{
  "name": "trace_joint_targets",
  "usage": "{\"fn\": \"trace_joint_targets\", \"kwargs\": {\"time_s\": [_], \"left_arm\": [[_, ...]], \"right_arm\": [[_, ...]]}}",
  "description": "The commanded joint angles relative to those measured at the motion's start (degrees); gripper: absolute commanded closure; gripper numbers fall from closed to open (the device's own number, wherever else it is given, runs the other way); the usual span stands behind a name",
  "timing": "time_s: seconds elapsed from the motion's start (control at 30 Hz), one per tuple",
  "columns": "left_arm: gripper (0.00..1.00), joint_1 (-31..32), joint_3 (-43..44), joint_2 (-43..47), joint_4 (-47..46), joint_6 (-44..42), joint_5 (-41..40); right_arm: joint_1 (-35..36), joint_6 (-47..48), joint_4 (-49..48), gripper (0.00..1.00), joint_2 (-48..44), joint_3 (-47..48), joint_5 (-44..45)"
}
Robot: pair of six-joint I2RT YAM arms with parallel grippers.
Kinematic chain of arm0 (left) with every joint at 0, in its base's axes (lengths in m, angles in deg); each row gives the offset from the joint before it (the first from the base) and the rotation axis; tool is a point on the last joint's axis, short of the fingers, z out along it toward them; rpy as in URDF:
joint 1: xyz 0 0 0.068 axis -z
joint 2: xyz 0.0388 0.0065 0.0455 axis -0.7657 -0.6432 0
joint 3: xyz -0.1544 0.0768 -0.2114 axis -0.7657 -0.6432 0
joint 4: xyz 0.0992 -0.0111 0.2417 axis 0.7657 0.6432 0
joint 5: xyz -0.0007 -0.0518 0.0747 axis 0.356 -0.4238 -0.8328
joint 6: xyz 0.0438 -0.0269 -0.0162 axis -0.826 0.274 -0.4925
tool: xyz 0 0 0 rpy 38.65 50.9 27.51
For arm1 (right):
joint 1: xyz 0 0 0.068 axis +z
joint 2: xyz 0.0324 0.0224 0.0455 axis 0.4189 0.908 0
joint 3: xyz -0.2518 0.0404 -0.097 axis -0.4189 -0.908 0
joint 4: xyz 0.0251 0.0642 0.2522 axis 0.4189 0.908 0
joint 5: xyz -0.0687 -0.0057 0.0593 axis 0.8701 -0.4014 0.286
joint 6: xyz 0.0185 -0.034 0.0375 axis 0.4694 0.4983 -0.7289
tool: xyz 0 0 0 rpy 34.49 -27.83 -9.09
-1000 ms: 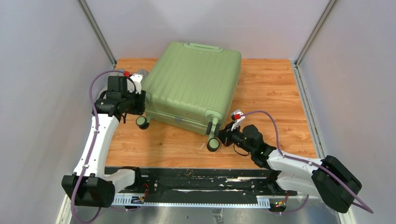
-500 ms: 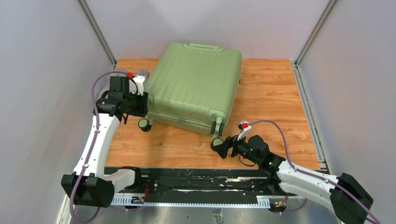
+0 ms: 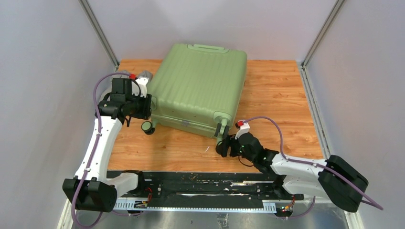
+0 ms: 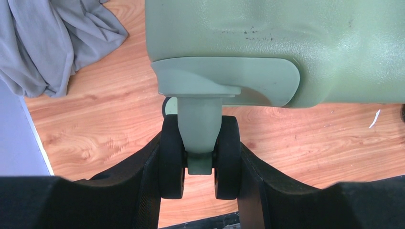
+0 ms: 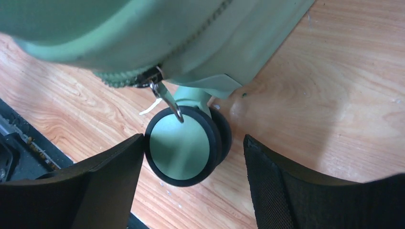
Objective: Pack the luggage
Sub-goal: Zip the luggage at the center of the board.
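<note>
The luggage [image 3: 198, 88] lies shut and flat on its broad side, on the table [image 3: 282, 95] from the middle out toward 12 o'clock, turned a little clockwise, with its top handle at 12 and its wheels along the 6 o'clock edge. The ribbed green shell shows a few dark specks and scuffs near the left corner; no lettering can be read on it in any view. At the luggage's 8 o'clock corner the left claw [image 4: 199, 164] is closed on the left wheel [image 4: 199, 143]. Its two black fingers [image 4: 143, 176] press on the outer faces of the twin black tyres, and the green stem rises between them to the corner housing. At the 5 o'clock corner the right claw [image 5: 193, 157] stands wide open around the right wheel [image 5: 184, 145] and holds nothing. The finger at the wheel's 9 o'clock sits just beside the tyre, and I cannot tell whether it touches, while the finger at 3 o'clock is well apart from it. A metal zip pull [image 5: 165, 98] hangs from the zip at that corner, its tip over the wheel's green face. A crumpled grey cloth [image 4: 52, 43] lies on the wood near the luggage's 10 o'clock corner, beside the left claw.
</note>
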Motion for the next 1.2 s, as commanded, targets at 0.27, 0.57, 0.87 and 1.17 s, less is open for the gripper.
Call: {"fn": "trace_joint_targets", "kwargs": {"time_s": [0.27,0.57,0.87,1.17], "left_arm": [[0.98,1.57,1.24,3.47,-2.35,-1.50,10.02],[0.99,1.55,1.04,2.58,-3.13,-2.00,9.85],[0.99,1.52,3.33,0.01,-5.33,-1.32,9.66],[0.99,1.53,6.36,-0.67,-5.46,-0.99,10.03]], "right_arm": [[-17.23,1.32,3.12,0.34,5.45,1.16,-5.43],[-19.08,9.77,10.09,0.18,-6.50,1.65,-17.35],[-20.75,11.86,13.67,0.15,-24.05,-2.40,-14.00],[-23.26,13.98,4.94,0.21,-12.38,0.94,-17.89]]}}
